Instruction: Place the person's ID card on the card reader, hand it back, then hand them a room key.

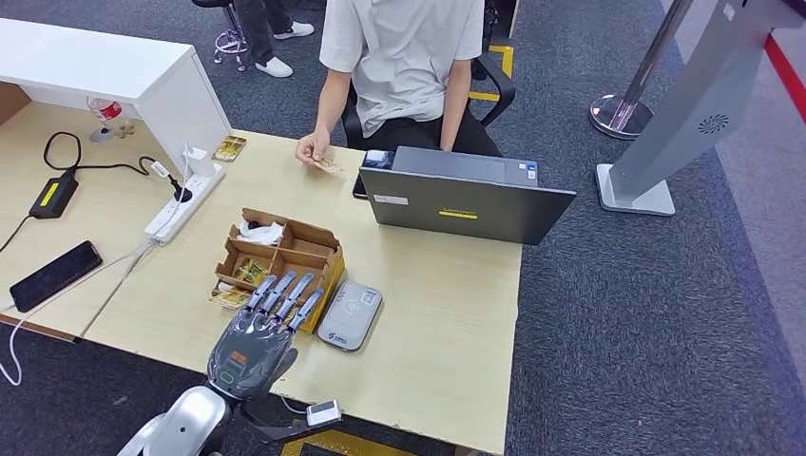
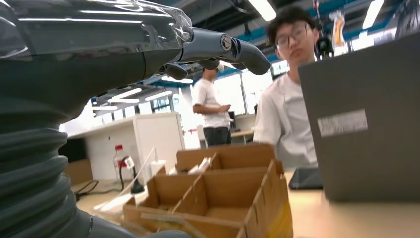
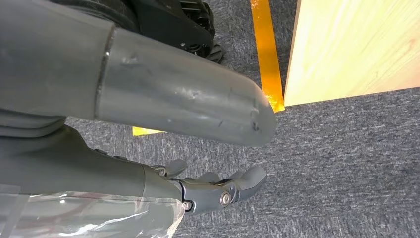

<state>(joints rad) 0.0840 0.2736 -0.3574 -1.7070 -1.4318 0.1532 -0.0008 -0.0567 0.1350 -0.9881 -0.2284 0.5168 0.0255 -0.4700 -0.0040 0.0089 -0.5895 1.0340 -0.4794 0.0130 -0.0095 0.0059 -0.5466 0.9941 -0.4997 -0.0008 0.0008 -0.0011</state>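
The left hand is hovering palm-down over the near part of the table, its fingers spread flat and holding nothing, fingertips reaching over the near edge of the cardboard organizer. Just to its right the card reader is lying, a rounded pale-grey plastic slab with a smooth top. Well ahead of the fingers, across the table, the person's hand is holding the ID card, a thin flat card, low over the wood beside the dark laptop. The step in hand is probably receiving that card, so the hand should be travelling forward past the organizer's flimsy partitions without snagging them, then be closing thumb against finger on the card's free edge, since something so thin and slick will slip from a loose hold. The right hand is hanging beside the table over grey carpet, its fingers open and nearly straight and holding nothing.
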